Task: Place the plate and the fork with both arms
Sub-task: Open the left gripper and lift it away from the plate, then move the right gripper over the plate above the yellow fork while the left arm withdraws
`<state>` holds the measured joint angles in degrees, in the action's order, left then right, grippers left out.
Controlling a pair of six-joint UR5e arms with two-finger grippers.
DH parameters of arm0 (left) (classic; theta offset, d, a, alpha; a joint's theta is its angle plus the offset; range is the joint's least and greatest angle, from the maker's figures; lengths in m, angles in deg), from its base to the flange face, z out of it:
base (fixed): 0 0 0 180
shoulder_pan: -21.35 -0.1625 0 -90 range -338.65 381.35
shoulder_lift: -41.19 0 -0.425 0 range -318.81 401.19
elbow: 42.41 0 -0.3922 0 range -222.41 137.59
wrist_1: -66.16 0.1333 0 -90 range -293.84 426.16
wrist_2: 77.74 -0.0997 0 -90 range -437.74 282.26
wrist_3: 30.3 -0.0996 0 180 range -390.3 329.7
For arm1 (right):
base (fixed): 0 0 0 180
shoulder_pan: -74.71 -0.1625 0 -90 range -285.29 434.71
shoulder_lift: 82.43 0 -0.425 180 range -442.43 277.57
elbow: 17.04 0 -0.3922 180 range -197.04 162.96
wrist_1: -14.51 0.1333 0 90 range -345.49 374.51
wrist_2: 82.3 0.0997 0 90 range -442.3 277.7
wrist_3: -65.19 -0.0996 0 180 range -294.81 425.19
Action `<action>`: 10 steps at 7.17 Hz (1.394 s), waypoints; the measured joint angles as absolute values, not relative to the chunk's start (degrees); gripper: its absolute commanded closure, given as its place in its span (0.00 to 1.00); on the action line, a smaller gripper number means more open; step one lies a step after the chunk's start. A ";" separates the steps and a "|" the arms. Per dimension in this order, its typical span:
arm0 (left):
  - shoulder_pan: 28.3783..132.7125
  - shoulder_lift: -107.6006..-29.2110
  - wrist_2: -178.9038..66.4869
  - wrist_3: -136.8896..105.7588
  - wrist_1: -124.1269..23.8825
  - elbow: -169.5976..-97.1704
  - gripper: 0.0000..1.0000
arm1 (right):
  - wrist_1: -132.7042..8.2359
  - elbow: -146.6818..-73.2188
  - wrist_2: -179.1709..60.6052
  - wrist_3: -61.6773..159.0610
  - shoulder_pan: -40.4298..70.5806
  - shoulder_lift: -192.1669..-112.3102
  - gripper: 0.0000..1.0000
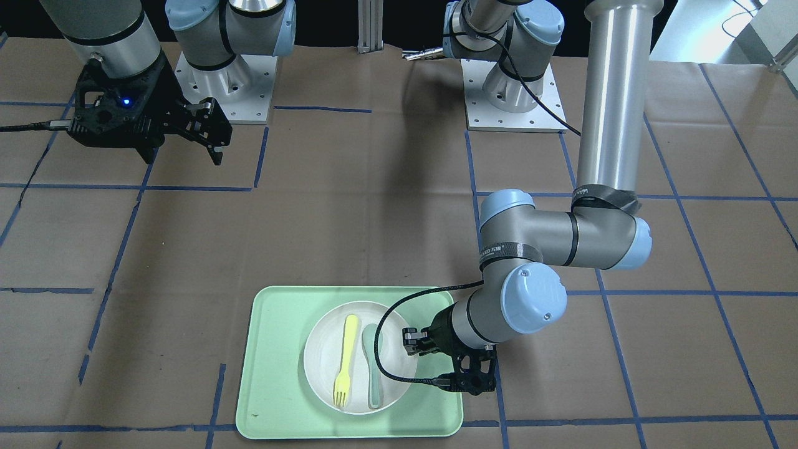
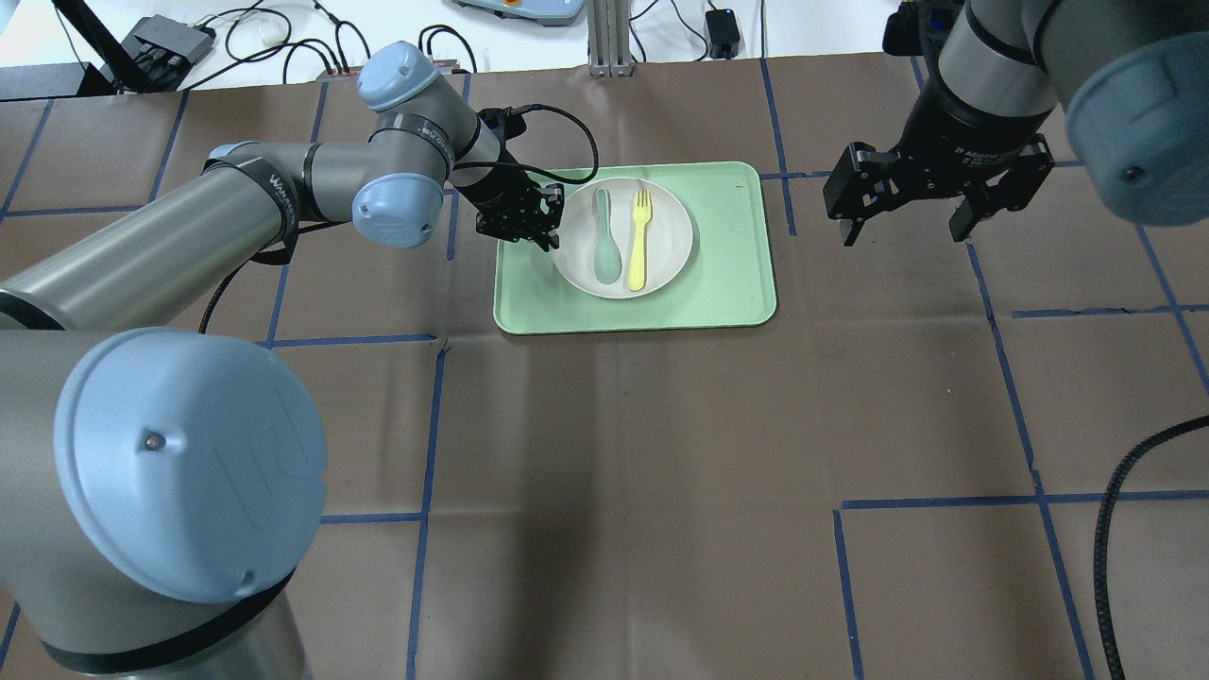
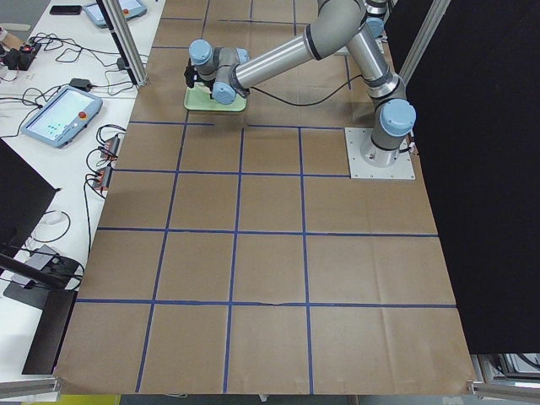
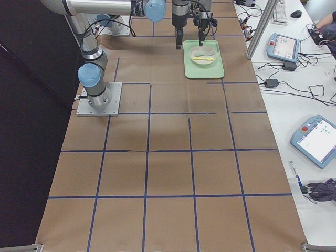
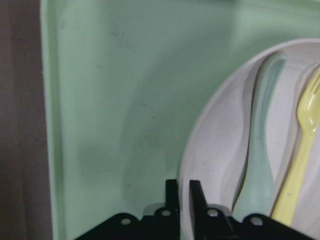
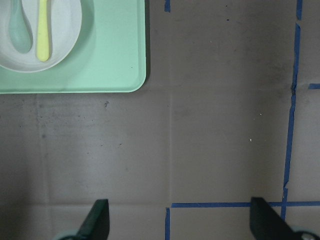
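The off-white plate lies in the mint-green tray, with the pale-yellow fork and a grey-green spoon lying side by side in it. My left gripper is at the plate's left rim. In the left wrist view its fingers stand close together with the plate's rim between them, starting to open. My right gripper hangs open and empty above the bare table, right of the tray. In the front view the plate, the fork and the left gripper also show.
The tray sits on brown paper marked with blue tape lines. The right wrist view shows the tray's corner at the upper left and bare paper under the open gripper. Arm bases stand at the robot's side of the table.
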<state>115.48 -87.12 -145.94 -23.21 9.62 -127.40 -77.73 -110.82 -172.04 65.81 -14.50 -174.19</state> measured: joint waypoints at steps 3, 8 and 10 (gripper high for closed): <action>115.48 -82.51 -148.36 -23.47 7.16 -128.58 0.01 | -77.77 -110.82 -172.00 65.83 -14.50 -174.19 0.00; 114.40 -58.19 -160.45 -24.19 -19.13 -133.27 0.00 | -77.86 -110.12 -172.18 65.58 -14.52 -174.07 0.00; 113.90 -50.65 -164.72 -26.50 -27.77 -132.80 0.00 | -78.18 -109.30 -171.65 64.34 -14.67 -172.80 0.00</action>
